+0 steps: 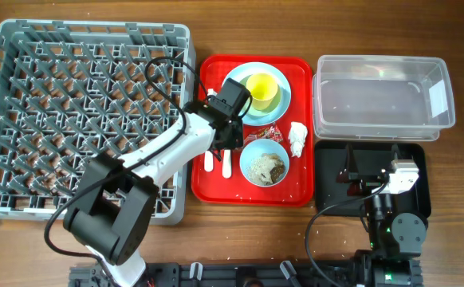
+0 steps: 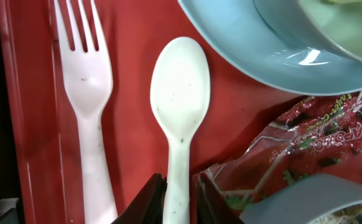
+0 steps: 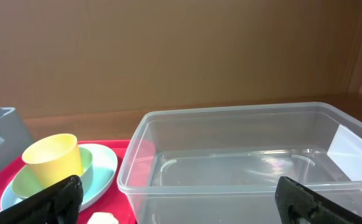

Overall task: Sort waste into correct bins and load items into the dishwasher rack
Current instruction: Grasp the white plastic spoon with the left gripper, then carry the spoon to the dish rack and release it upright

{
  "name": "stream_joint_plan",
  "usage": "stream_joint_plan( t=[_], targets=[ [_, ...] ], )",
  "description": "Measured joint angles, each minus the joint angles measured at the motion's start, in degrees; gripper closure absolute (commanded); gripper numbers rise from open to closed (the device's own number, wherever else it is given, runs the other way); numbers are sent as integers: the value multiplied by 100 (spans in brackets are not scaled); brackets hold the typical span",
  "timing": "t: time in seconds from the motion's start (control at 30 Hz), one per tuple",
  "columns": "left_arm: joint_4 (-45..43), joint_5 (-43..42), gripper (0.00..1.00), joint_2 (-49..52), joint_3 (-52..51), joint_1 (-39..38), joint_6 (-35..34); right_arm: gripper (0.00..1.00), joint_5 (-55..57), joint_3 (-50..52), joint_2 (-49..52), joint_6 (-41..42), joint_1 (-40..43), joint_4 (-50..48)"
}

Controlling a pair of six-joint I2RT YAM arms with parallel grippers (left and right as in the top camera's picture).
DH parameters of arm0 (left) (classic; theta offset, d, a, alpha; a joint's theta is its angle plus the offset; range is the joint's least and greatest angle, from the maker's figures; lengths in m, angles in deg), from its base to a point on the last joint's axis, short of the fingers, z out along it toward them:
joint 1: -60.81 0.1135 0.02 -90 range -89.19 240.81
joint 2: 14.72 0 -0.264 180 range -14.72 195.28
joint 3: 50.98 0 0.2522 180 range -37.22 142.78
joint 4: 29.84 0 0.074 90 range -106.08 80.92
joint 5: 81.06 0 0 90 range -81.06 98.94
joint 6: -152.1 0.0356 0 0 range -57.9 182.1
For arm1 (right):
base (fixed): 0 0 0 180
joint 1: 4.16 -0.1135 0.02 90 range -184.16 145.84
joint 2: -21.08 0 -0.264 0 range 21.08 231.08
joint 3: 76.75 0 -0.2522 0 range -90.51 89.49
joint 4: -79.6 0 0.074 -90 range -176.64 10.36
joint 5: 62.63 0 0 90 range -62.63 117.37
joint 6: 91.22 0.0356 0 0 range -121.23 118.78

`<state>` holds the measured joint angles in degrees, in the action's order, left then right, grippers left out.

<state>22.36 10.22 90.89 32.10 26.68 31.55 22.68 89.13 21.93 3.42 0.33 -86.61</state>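
Note:
The cream spoon [image 2: 180, 93] lies on the red serving tray [image 1: 216, 187] beside the cream fork [image 2: 84, 74]. My left gripper [image 2: 181, 193] is part open around the spoon's handle, low over the tray [image 1: 226, 143]. Behind it, a yellow cup [image 1: 261, 88] sits in a green bowl on the pale blue plate [image 1: 284, 102]. A blue bowl [image 1: 251, 151] holds brown food scraps [image 1: 265, 167]. The red-and-white wrapper [image 2: 318, 137] lies between plate and bowl, and the white tissue [image 1: 297, 137] to their right. My right gripper [image 3: 187, 202] hangs open over the black tray [image 1: 419, 159], facing the clear tub [image 3: 243, 168].
The grey dishwasher rack [image 1: 88, 32] fills the left of the table, touching the red tray's left edge. The clear tub [image 1: 383, 96] stands behind the black tray at the right. The left arm reaches across the rack's right corner.

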Motion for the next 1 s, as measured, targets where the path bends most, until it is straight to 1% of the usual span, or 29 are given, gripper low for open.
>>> stream_joint_plan(
  t=[0.2, 0.33, 0.5, 0.53, 0.57, 0.77, 0.8, 0.9, 0.93, 0.97, 1.0],
  targets=[
    [-90, 42, 79, 286, 0, 0, 0, 0, 0, 0, 0, 0, 2, 0],
    [-232, 42, 80, 535, 2, 0, 0, 0, 0, 0, 0, 0, 2, 0],
    [-271, 61, 79, 595, 61, 0, 0, 0, 0, 0, 0, 0, 0, 0],
    [-271, 61, 89, 601, 70, 0, 0, 0, 0, 0, 0, 0, 2, 0],
    [-273, 61, 96, 601, 70, 0, -2, 0, -2, 0, 0, 0, 2, 0],
    [-372, 116, 96, 584, 81, -4, -17, 0, 0, 0, 0, 0, 0, 0],
    [-393, 195, 96, 549, 81, -7, -17, 0, 0, 0, 0, 0, 2, 0],
    [-249, 1060, 96, 208, 22, -15, -13, 0, 0, 0, 0, 0, 2, 0],
    [-175, 1386, 96, -4, -17, -15, -13, 0, 0, 0, 0, 0, 2, 0],
    [-52, 1751, 96, -420, -46, -15, -9, 0, 0, 0, 0, 0, 2, 0],
    [-22, 1947, 96, -748, -48, -15, 52, 0, 0, 0, 0, 0, 2, 0]
  ],
)
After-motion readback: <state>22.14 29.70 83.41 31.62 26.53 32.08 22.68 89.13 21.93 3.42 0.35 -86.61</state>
